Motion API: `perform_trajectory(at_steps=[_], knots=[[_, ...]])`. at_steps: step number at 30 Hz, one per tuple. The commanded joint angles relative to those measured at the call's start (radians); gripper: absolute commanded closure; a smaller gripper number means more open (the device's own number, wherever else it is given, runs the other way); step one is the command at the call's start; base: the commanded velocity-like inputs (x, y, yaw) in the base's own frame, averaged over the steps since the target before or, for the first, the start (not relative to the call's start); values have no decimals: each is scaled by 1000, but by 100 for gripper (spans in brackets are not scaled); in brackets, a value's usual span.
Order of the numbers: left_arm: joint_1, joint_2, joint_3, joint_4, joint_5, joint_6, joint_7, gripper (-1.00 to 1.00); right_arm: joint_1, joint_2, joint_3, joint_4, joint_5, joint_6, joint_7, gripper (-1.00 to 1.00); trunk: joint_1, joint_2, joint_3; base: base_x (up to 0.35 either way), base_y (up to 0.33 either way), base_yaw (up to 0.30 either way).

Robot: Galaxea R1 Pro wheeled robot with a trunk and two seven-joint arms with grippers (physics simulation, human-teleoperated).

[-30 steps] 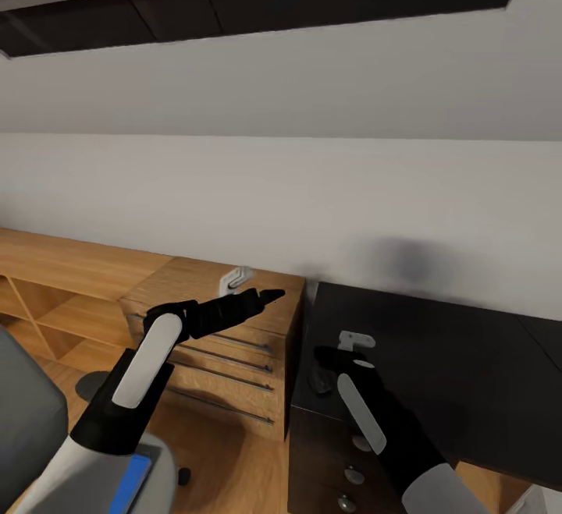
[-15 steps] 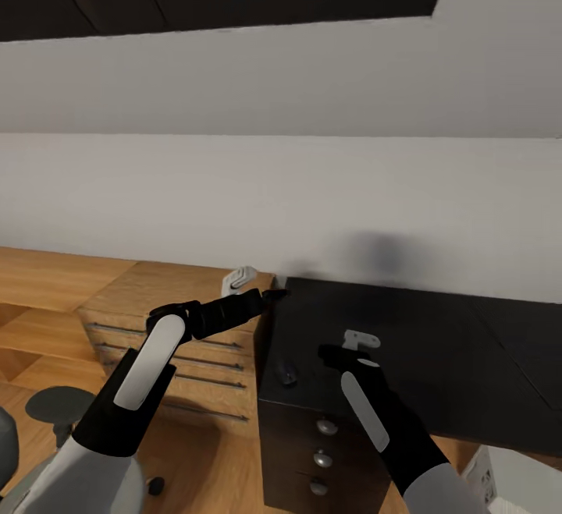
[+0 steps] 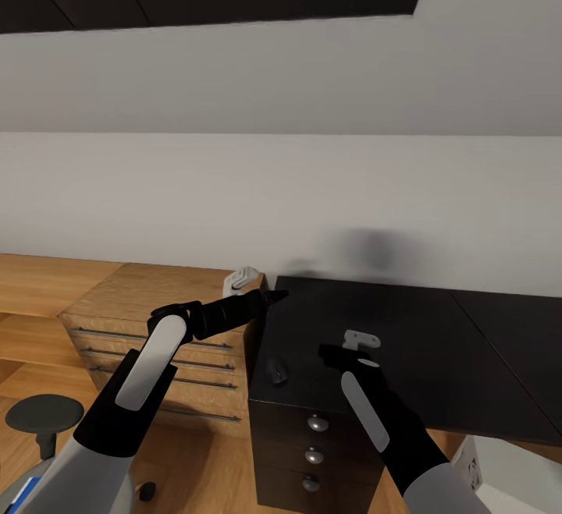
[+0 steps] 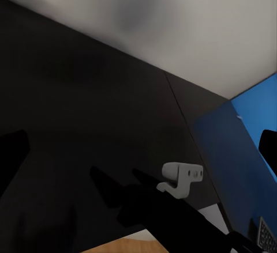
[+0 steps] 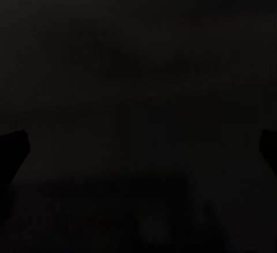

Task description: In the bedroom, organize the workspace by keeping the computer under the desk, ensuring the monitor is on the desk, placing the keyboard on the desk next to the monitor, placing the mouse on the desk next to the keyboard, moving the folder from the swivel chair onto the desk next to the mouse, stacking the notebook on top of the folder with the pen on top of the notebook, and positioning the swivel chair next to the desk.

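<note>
The desk [image 3: 406,342] has a matte black top over a drawer unit with round knobs [image 3: 315,423]. The mouse [image 3: 276,372], a small dark lump, lies near the top's front left corner. My right gripper [image 3: 332,354] hovers open over the top, a little right of the mouse, with nothing in it. Its wrist view looks onto the dark desktop [image 5: 138,91]. My left gripper [image 3: 273,295] is open and empty at the desk's left edge. The swivel chair's black armrest [image 3: 43,414] and a blue sliver of the folder [image 3: 17,490] sit at the lower left.
Light wood cabinets [image 3: 156,303] with long metal handles stand left of the desk. A pale sloped wall [image 3: 312,186] rises close behind. The desk's blue back panel [image 4: 242,166] is in view. A pale box [image 3: 499,483] sits low under the desk.
The whole head view has swung right: desk and cabinets slid left in the picture and the chair slipped toward the lower left corner. The mouse stays on the desk corner.
</note>
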Motion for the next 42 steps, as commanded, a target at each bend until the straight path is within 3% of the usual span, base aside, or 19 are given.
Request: perform_trajectory(at_steps=[1,17,22,34,42], knots=[[-1,1,-1,-1,11,0,10,-100,-1,0,2,-1,-9,2,-9,-100,0,-1,-1,0,0,0],[-1,1,-2,-1,10,0,10,-100,-1,-1,-2,0,-9,2,-9,-100,0,-1,-1,0,0,-176],[-1,1,-17,-1,9,-1,12,-100,-1,-1,-6,0,-9,2,-8,-100,0,-1,-1,0,0,-256],[-1,1,-24,-1,9,-1,12,-100,-1,-1,-66,4,-8,0,-7,-100,0,-1,-1,0,0,-259],[-1,1,-24,-1,9,-1,12,-100,-1,-1,-73,6,-8,0,-7,-100,0,-1,-1,0,0,-261]])
